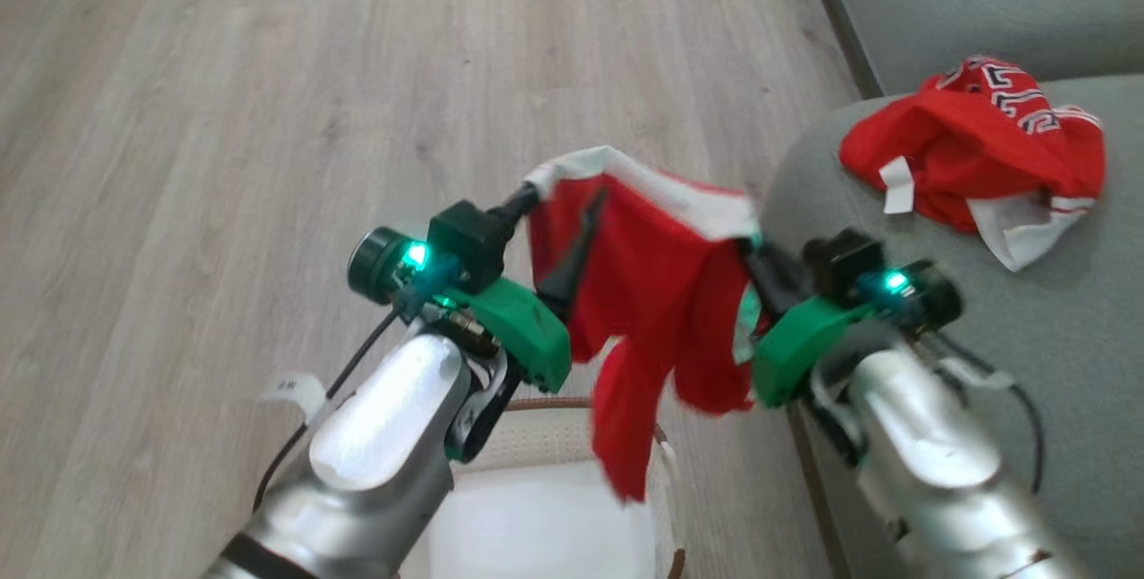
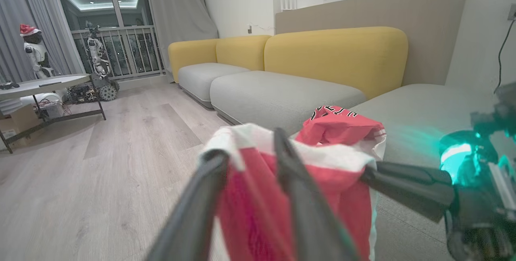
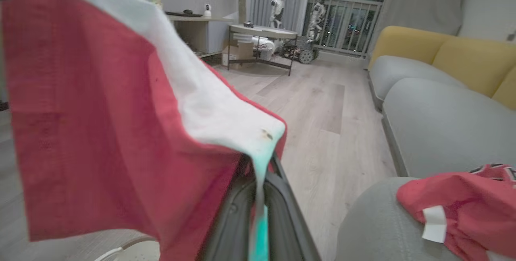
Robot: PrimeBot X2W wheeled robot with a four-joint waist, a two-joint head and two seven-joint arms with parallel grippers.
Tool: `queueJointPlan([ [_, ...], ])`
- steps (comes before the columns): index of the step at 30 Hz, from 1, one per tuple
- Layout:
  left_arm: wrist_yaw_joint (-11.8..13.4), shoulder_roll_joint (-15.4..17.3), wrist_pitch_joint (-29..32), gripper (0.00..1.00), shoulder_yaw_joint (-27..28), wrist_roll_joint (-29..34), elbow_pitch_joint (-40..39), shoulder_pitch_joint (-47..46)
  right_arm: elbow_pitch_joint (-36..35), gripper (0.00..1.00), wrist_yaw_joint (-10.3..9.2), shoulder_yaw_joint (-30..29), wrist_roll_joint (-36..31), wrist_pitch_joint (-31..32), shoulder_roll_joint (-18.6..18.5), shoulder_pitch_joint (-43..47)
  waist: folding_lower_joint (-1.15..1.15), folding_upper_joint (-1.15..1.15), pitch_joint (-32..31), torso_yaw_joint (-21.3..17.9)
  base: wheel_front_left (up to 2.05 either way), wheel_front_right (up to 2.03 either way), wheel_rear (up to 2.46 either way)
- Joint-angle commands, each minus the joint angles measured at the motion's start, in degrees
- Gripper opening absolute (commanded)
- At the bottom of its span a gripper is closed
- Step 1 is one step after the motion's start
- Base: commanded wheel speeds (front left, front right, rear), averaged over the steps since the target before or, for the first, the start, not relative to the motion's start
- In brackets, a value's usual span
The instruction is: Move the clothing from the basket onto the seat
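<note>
A red garment of the clothing (image 1: 652, 284) with a white band hangs in the air between my two grippers, over the basket (image 1: 536, 445) and beside the seat (image 1: 1028, 320). My right gripper (image 1: 744, 247) is shut on the band's right corner (image 3: 258, 160). My left gripper (image 1: 565, 197) has its fingers (image 2: 294, 188) apart, and the band's left end lies draped over the tip of one. The red cloth shows between the two fingers. The other red garment (image 1: 974, 150), with black-and-white lettering and a white tag, lies crumpled on the seat.
Pale wooden floor (image 1: 268, 114) stretches to the left and ahead. The sofa runs on with more grey cushions (image 2: 274, 96) and yellow backrests (image 2: 334, 55). A round table (image 2: 40, 83) with small robot figures stands far off by the window.
</note>
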Motion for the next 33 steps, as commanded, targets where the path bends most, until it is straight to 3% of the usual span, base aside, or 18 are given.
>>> queueJointPlan([
  [1, 0.0, 0.98, -0.86, 1.0, 2.5, -0.46, -1.81, -1.82, -2.83, 0.0, -0.02, -1.0, -0.75, -0.37, -0.81, -3.53, 0.0, 0.0, 0.29, -1.14, 0.0, 0.0, 0.0],
  [16, 0.03, -0.36, -2.25, 1.0, 2.21, -0.65, -1.32, 4.26, -10.68, 0.0, -0.02, -8.36, -3.69, -0.37, -7.61, -3.31, 0.0, 0.0, 2.08, -10.73, 0.0, 0.0, 0.0],
  [26, -0.49, -1.44, -2.3, 1.0, 2.92, 1.01, -3.14, 6.36, -17.8, 0.0, -0.02, -8.66, -2.76, 2.51, -12.41, -3.85, 0.0, 0.0, 4.9, -19.44, 0.0, 0.0, 0.0],
  [33, -0.84, -1.78, -2.31, 1.0, 3.1, 1.95, -3.44, 6.79, -21.0, 0.0, -0.02, -8.27, -0.99, 4.72, -13.98, -3.93, 0.0, 0.0, 6.27, -21.24, 0.0, 0.0, 0.0],
])
